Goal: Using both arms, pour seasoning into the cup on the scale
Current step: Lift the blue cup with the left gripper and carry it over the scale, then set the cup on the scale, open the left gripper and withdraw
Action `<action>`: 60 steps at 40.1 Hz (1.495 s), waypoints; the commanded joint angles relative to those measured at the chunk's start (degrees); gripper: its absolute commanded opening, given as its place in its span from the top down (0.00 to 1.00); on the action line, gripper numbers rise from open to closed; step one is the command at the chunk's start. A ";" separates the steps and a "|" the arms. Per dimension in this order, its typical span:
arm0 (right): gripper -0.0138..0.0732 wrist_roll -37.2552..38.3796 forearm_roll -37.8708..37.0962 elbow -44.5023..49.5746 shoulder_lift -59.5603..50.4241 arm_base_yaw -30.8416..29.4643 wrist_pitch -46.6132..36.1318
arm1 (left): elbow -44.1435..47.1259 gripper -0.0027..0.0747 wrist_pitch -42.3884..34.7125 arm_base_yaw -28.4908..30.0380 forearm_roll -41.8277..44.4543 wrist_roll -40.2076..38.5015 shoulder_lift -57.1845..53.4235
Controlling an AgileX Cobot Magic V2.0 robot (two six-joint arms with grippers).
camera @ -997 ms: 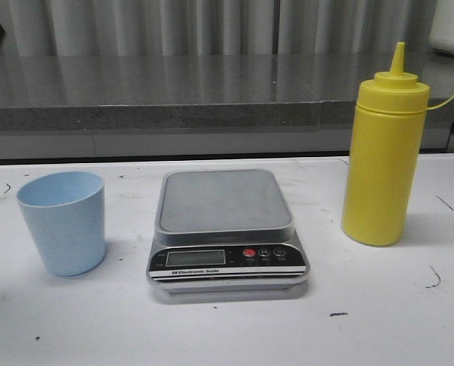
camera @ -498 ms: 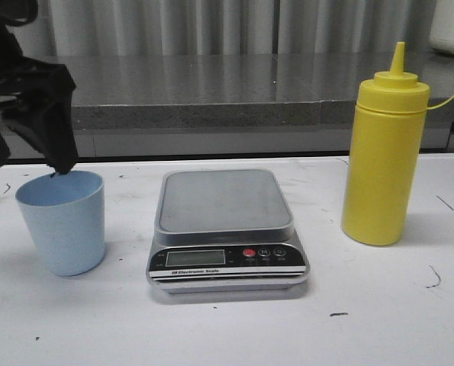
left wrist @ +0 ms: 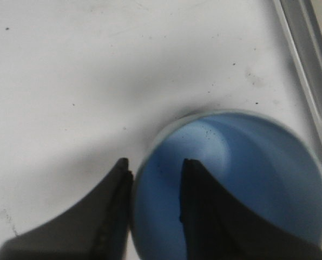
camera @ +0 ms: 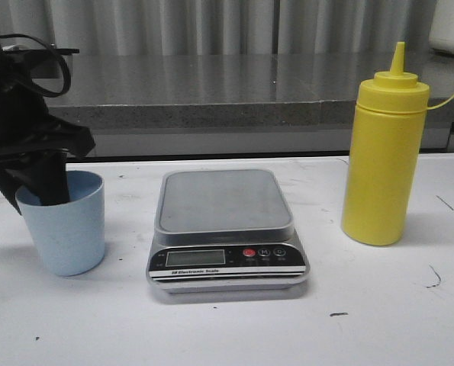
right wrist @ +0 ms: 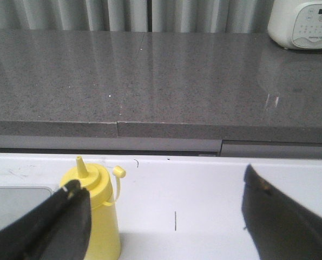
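Fingers of my left gripper (left wrist: 155,168) stand a little apart and straddle the wall of the pale blue cup (camera: 65,225): one finger (left wrist: 207,216) is inside the bowl, the other (left wrist: 104,211) outside and just beside the rim, at the cup's 10 o'clock edge in the front view. Whether the pads actually press the wall I cannot tell. The cup stands upright on the white table (camera: 379,320), at 9 o'clock from the scale (camera: 225,229) and apart from it. Inside, I see only bare blue plastic with a few dark specks.

My right gripper (right wrist: 163,216) is wide open and holds nothing; its two fingertips frame the table, with the yellow squeeze bottle (right wrist: 94,214) just beside one of them. I cannot tell if that finger touches it. In the front view the right gripper is out of sight.

That yellow squeeze bottle (camera: 384,156) stands upright at 3 o'clock from the scale, well apart from the cup, its cone nozzle uncapped and its thin yellow tether (camera: 452,90) arching off toward 2 o'clock. The scale's grey platform (camera: 223,200) is bare. Behind the table runs a grey stone counter (right wrist: 150,81) with a white appliance (right wrist: 303,23) at its far corner.
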 commanded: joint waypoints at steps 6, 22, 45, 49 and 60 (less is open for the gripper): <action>0.16 -0.31 -0.56 -1.90 0.52 -0.18 -4.35 | -2.51 0.99 -1.75 -0.37 -0.16 0.05 -1.66; 0.16 -0.31 -0.56 -1.85 0.52 -0.18 -3.94 | -20.67 0.99 8.70 -4.11 -2.96 0.05 -0.26; 0.16 -0.31 -0.61 -1.85 0.52 -0.18 -3.94 | -44.64 0.99 19.03 -13.45 -2.96 -0.05 19.12; 0.16 -0.31 -0.61 -1.85 0.52 -0.18 -3.94 | -44.64 0.92 19.48 -13.45 -2.73 -0.15 19.12; 0.16 -0.31 -0.61 -1.85 0.52 -0.18 -3.94 | -44.69 0.32 21.27 -13.32 -2.29 -0.15 18.21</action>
